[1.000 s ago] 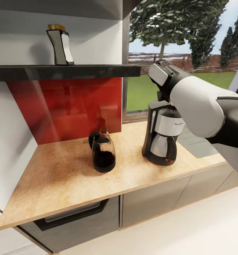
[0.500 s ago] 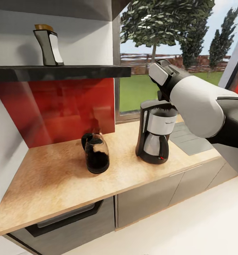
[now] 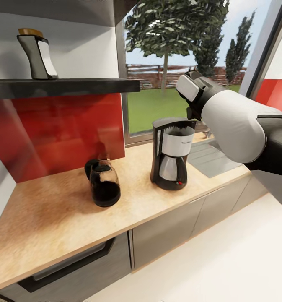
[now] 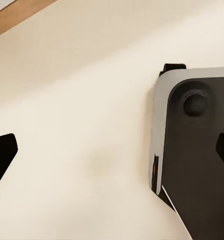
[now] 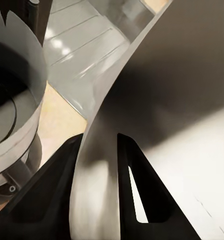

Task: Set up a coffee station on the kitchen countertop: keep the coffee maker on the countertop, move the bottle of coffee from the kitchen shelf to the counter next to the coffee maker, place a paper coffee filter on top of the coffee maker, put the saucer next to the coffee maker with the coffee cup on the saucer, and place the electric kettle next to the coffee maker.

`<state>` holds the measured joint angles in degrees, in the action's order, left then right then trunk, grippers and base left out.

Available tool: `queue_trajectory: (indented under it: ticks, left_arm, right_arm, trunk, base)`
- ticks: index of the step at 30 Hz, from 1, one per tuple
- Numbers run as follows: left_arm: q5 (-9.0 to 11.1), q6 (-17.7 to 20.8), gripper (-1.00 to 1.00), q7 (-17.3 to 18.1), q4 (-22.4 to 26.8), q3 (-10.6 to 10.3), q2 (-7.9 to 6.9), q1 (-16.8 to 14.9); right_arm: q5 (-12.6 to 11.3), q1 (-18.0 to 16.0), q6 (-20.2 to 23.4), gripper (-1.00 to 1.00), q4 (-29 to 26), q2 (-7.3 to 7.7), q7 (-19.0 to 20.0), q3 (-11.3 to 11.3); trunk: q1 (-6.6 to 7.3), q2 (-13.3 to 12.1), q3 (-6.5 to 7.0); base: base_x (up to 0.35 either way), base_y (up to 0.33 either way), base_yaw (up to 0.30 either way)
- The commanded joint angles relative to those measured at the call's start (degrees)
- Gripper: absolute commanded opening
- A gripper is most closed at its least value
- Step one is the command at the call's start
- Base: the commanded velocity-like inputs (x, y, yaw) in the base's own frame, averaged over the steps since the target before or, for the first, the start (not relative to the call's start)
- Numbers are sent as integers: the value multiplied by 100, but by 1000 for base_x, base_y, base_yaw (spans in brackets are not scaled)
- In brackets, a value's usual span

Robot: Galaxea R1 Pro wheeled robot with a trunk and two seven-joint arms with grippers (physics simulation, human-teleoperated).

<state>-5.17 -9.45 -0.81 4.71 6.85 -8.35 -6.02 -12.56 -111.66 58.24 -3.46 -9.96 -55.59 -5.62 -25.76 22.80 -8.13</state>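
Right wrist view: the right pincer (image 5: 99, 187) pinches a thin, curved white paper coffee filter (image 5: 156, 100).

Long speckled tan light-wood countertop (image 3: 53, 218) over grey cabinet fronts carries a rounded dark glass kettle with black handle (image 3: 102, 188) and, well apart from it, a tall black drip coffee maker (image 3: 171, 153). Glossy black floating wall shelf (image 3: 73, 87) carries a waisted dark jar with yellow-tan cap (image 3: 37, 53), upright.

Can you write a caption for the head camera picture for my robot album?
Kettle and coffee maker on the countertop, coffee bottle up on the shelf.
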Motion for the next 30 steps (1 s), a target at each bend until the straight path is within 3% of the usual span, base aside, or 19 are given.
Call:
queue_trajectory:
  ticks: [1, 14, 19, 30]
  left_arm:
    - [-55, -20, 100, -8, -9, 40, 1, -5]
    - [-47, -13, 100, -16, -11, 45, -9, -5]
    - [-46, -13, 100, -16, -6, 49, -11, -5]
    - [-37, -5, 100, -16, -14, 70, -33, -5]
  right_arm:
    - [-19, -5, 3, -100, -6, -4, -62, -44]
    - [-27, 1, 0, -100, 12, -4, -57, -44]
    - [-27, 9, -2, -100, 12, -4, -57, -44]
    - [-36, 56, -6, -100, 21, -4, -47, -44]
  trunk:
    - [-2, 12, -12]
    - [-2, 12, -12]
    - [-2, 12, -12]
    - [-2, 12, -12]
  base:
    - [-130, 256, -47]
    - [-71, 140, -13]
    - [0, 251, -197]
    - [0, 17, -10]
